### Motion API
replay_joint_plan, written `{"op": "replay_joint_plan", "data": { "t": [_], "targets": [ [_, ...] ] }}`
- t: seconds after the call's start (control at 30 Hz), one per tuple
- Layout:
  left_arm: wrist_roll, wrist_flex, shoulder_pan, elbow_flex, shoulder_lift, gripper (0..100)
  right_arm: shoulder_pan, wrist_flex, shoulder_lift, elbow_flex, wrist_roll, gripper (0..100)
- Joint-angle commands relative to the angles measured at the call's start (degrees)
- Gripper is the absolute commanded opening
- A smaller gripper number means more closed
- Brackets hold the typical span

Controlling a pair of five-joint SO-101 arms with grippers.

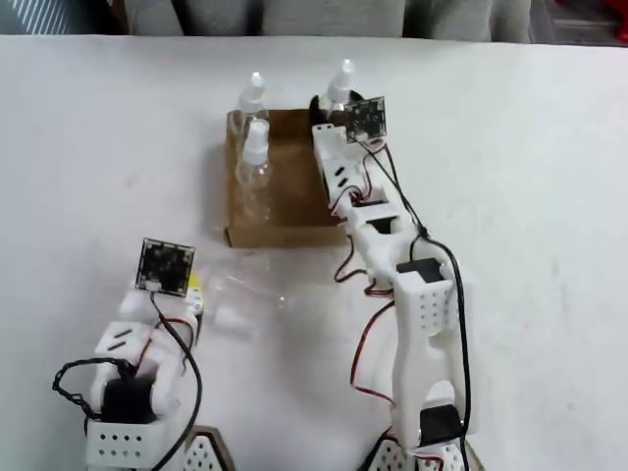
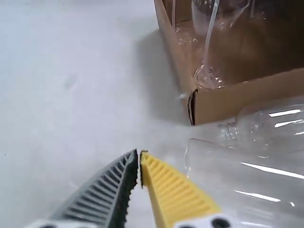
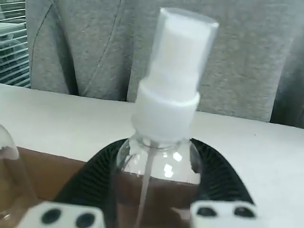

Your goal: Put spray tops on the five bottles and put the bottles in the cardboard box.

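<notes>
The spray-topped bottle [image 3: 159, 171] is clenched in my right claw [image 3: 156, 152], with the black jaws on either side of its shoulder, just under the white spray top [image 3: 171, 80]. It stands upright at the far right corner of the cardboard box [image 1: 285, 237]. I reckon it is gripped high like this so that it goes down straight, clear of the box wall. I cannot tell whether its base is on the box floor yet.

Two more capped bottles stand upright along the box's left wall, one in the far left corner [image 1: 253, 103] and one just in front of it [image 1: 257, 162]. The middle and right of the box floor show bare cardboard, so there is room for the rest.

Outside the box, two clear bottles lie on their sides on the surface [image 1: 510, 147]. One lies just beside the box's near corner [image 2: 273, 123], and the other is a little further out [image 2: 247, 180]. I can't make out whether either has a top. My left claw [image 2: 139, 159] is beside that second bottle with its grey and yellow fingers pressed together, grasping nothing. I take it to be parked there, ready for the next bottle.
</notes>
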Motion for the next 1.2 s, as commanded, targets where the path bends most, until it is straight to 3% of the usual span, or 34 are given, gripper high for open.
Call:
{"op": "replay_joint_plan", "data": {
  "t": [0.0, 1.07, 1.17],
  "targets": [
    [-0.44, 0.0, -0.48, -0.18, -0.66, 2, -0.04, 1.54, -0.4, -0.35, 0.44, 17.0],
    [-0.44, 0.0, -0.57, -0.18, -0.66, 2, -1.89, 1.54, -7.6, 8.97, 0.62, 18.8],
    [-0.44, 0.0, -0.57, -0.18, -0.66, 2, -1.89, 1.54, -7.69, 8.97, 0.53, 23.1]
  ]
}}
